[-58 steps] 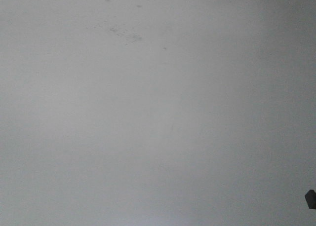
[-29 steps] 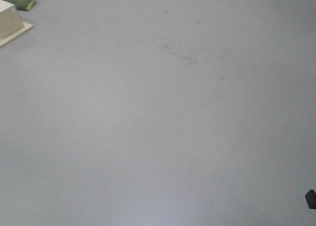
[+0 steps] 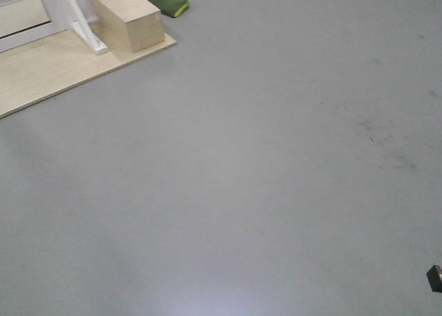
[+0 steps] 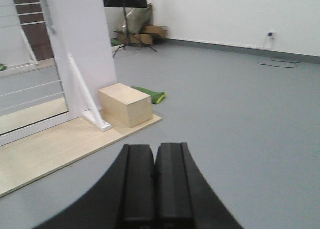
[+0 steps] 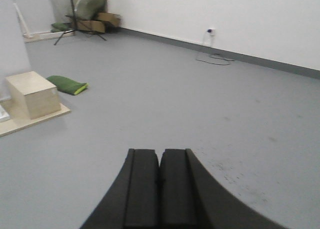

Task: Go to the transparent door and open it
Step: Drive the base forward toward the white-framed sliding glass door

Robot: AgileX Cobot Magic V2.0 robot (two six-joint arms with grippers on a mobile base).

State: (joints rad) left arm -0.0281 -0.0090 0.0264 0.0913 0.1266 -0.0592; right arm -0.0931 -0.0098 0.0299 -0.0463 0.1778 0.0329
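Both our left gripper (image 4: 154, 186) and right gripper (image 5: 160, 189) are clenched on nothing; the glass door (image 4: 30, 96) stands ahead-left of our left fingers (image 4: 137, 184), near a wooden box (image 4: 125, 105).

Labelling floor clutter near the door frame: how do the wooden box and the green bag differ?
The wooden box is pale, hard-edged and upright; the green bag is dark, low and flat. The box sits on the light wooden platform; the bag lies on the grey floor. Both lie close together.
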